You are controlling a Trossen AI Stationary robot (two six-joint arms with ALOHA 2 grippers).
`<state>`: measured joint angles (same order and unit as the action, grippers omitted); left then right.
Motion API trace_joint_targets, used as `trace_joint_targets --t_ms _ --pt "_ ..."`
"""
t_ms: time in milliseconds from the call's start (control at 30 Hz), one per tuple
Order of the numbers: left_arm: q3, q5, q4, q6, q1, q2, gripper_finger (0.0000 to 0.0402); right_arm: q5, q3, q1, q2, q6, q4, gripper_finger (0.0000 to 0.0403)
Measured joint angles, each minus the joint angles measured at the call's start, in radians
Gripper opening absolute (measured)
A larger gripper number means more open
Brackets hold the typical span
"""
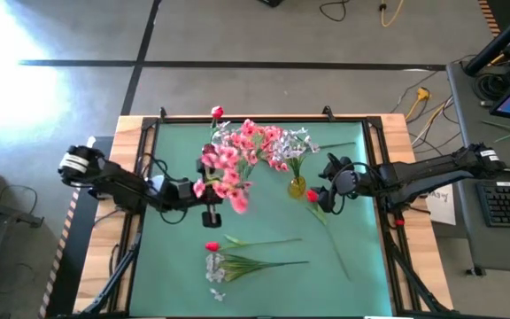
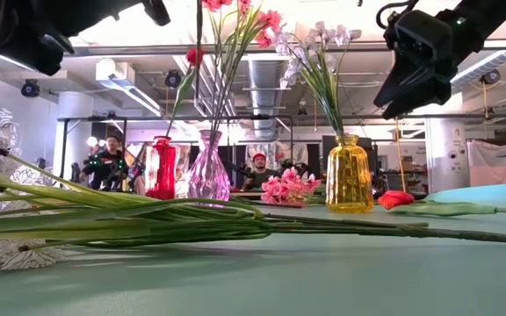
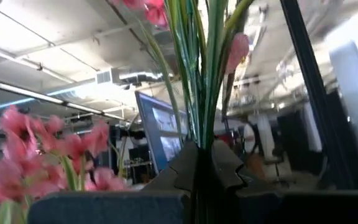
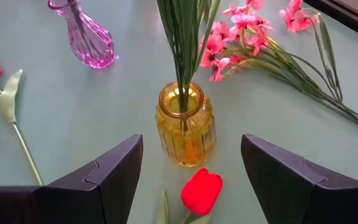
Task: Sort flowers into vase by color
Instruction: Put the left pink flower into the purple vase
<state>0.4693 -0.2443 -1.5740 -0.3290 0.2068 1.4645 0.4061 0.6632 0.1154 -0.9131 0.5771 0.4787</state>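
Green matting (image 1: 264,283) covers the table; beyond it the low view shows a workshop with people too far off to make out. Taking the yellow vase (image 1: 297,187) as landmark: well to its left, the left gripper (image 1: 209,215) is clamped on a spray of pink flowers (image 1: 227,173), whose green stems rise between its fingers (image 3: 222,168) in the left wrist view; the stem ends are hidden. A pink vase (image 2: 208,173) and red vase (image 2: 160,168) stand left of it. It holds white flowers (image 1: 295,142). Just right lies a red tulip (image 4: 202,190), its long stem attached, beneath the right gripper (image 4: 191,186), jaws wide and empty. Nearer the camera, a red flower (image 1: 212,246) and white spray (image 1: 215,267) lie flat.
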Motion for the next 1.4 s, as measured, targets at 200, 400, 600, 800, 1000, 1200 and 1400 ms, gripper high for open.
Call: trace_joint_targets --t_ms 200,400,600,800,1000,1200,1400 --pt "0.031 -0.004 0.0 -0.028 -0.004 0.035 0.0 0.014 0.0 0.0 0.0 -0.001 -0.025 0.0265" --pt "0.041 -0.007 0.001 -0.057 -0.025 0.054 0.0 0.014 0.0 0.0 0.0 -0.001 -0.042 0.0265" --pt "0.028 -0.008 0.003 -0.049 -0.067 0.059 0.0 0.014 -0.003 0.0 0.0 -0.001 -0.05 0.0265" --pt "0.044 -0.007 0.003 0.063 -0.113 0.078 0.0 0.015 -0.009 0.0 0.0 0.009 -0.05 0.0265" --pt "0.048 -0.008 0.003 0.082 -0.12 0.092 0.0 0.016 -0.019 0.0 0.0 0.041 -0.05 0.0265" --pt "0.046 -0.008 0.003 0.077 -0.122 0.095 0.0 0.016 -0.019 0.0 0.0 0.039 -0.05 0.0265" --pt "0.046 -0.008 0.003 0.076 -0.126 0.096 0.0 0.016 -0.019 0.0 0.0 0.028 -0.05 0.0265"
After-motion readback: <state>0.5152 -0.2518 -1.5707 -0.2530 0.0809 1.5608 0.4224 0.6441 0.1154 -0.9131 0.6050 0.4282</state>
